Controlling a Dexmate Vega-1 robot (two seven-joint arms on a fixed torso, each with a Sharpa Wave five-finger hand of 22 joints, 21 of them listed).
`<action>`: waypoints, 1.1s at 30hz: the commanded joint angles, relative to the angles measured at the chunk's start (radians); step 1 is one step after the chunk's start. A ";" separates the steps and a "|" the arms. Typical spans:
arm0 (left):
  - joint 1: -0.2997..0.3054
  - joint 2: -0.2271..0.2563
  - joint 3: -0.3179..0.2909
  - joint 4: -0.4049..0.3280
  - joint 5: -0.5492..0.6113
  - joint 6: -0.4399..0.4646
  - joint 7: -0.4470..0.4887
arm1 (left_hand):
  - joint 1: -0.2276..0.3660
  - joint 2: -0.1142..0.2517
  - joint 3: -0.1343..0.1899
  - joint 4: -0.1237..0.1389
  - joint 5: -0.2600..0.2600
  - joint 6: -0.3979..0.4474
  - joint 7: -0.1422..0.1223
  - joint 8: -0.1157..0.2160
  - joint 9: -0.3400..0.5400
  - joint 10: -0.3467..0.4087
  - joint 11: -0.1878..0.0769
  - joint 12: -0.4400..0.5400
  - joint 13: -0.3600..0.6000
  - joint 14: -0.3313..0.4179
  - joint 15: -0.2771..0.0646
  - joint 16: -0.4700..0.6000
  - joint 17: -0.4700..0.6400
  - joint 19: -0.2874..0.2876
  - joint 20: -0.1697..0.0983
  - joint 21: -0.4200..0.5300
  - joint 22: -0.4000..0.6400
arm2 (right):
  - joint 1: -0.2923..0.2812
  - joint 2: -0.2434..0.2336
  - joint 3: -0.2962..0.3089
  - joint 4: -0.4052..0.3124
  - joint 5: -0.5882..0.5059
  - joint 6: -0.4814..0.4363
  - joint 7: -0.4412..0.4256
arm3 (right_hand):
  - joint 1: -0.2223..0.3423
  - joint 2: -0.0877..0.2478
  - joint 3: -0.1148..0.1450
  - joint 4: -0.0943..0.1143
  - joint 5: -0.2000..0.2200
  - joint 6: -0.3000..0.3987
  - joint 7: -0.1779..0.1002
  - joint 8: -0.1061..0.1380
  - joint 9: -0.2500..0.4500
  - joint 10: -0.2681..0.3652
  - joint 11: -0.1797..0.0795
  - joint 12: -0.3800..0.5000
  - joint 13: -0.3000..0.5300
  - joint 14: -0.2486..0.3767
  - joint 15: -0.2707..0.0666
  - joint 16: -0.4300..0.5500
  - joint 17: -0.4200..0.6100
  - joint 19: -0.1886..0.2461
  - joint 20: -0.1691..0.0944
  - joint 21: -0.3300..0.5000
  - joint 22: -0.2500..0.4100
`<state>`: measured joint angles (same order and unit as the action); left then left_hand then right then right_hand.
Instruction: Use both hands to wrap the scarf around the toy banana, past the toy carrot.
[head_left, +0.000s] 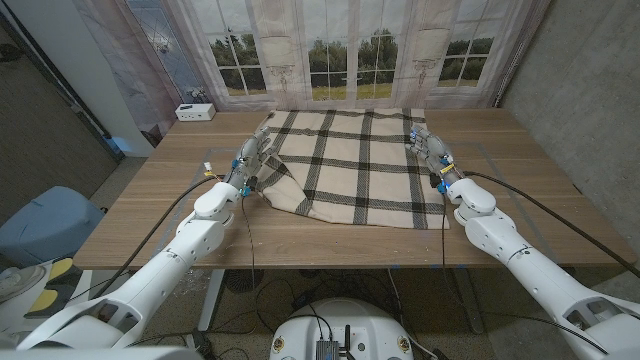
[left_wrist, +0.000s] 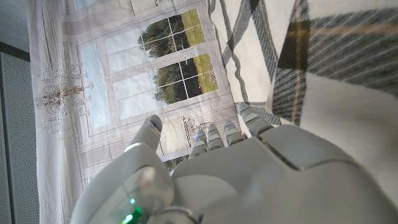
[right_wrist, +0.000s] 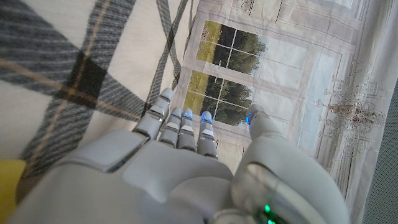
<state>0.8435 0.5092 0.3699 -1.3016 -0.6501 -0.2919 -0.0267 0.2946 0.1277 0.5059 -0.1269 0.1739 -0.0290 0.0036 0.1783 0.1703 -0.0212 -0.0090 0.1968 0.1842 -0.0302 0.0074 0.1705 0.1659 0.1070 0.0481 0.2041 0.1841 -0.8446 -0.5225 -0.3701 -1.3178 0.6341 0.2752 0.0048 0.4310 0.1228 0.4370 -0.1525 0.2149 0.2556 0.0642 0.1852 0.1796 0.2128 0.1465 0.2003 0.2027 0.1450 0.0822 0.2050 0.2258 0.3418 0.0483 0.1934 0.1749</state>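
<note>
A cream scarf (head_left: 350, 165) with dark plaid stripes lies spread over the middle of the wooden table (head_left: 330, 235). Its left edge is folded over and bunched up. My left hand (head_left: 247, 168) stands at that bunched edge, and in the left wrist view its fingers (left_wrist: 214, 134) reach out apart beside the scarf (left_wrist: 311, 56), with nothing between thumb and fingers. My right hand (head_left: 433, 152) is at the scarf's right edge, fingers (right_wrist: 186, 124) spread next to the cloth (right_wrist: 74, 68). A yellow patch (right_wrist: 9, 183), a tag on my right wrist, shows beside that hand. The scarf may hide the toys.
A small white box (head_left: 195, 112) sits at the table's back left corner. Curtains and a window backdrop (head_left: 350, 50) hang behind the table. A blue object (head_left: 40, 230) stands on the floor to the left.
</note>
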 joint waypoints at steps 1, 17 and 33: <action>0.006 0.000 -0.001 -0.004 -0.001 -0.001 0.000 | 0.011 0.001 0.005 -0.002 0.007 -0.007 0.000 0.003 0.004 -0.008 -0.001 0.004 0.004 -0.010 0.000 0.006 0.003 0.009 0.000 0.005 0.003 | -0.013 -0.030 -0.006 -0.054 -0.044 -0.049 -0.066 | 0.013 0.004 0.006 0.000 0.006 0.006 -0.002 0.006 0.004 0.009 -0.006 0.005 0.005 0.009 0.000 0.005 0.004 0.006 0.002 0.005 0.001; 0.004 -0.001 0.000 0.003 -0.007 -0.001 -0.010 | 0.010 0.001 0.004 -0.002 0.007 0.003 -0.004 0.007 0.004 -0.007 0.000 0.005 0.004 -0.008 0.001 0.006 0.003 0.012 0.008 0.006 0.003 | -0.035 -0.120 -0.021 -0.223 -0.173 -0.246 -0.249 | 0.020 0.008 0.007 -0.003 0.007 0.013 -0.007 0.008 0.004 0.016 -0.008 0.007 0.005 0.009 0.000 0.006 0.002 0.001 0.011 0.004 0.001; 0.001 -0.001 0.004 0.000 -0.005 0.007 -0.010 | 0.008 0.001 0.003 -0.002 0.006 0.014 -0.003 0.009 0.005 -0.007 0.001 0.005 0.004 -0.006 0.002 0.007 0.003 0.014 0.012 0.007 0.003 | -0.056 -0.190 -0.033 -0.388 -0.282 -0.532 -0.419 | 0.034 0.015 0.011 -0.005 0.011 0.040 -0.016 0.016 0.004 0.029 -0.015 0.012 0.005 0.021 -0.009 0.011 -0.002 -0.008 0.019 0.002 0.001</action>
<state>0.8480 0.5088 0.3695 -1.3009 -0.6559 -0.2921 -0.0358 0.2940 0.1282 0.5058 -0.1268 0.1738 -0.0252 -0.0001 0.1782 0.1701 -0.0209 -0.0088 0.1968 0.1839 -0.0302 0.0074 0.1743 0.1656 0.1178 0.0590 0.2040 0.1838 -0.8893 -0.6701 -0.3945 -1.6068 0.4285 -0.0606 -0.2980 0.4559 0.1372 0.4411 -0.1567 0.2187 0.2844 0.0498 0.1928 0.1794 0.2287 0.1303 0.2077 0.2024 0.1540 0.0729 0.2101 0.2229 0.3322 0.0577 0.1933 0.1746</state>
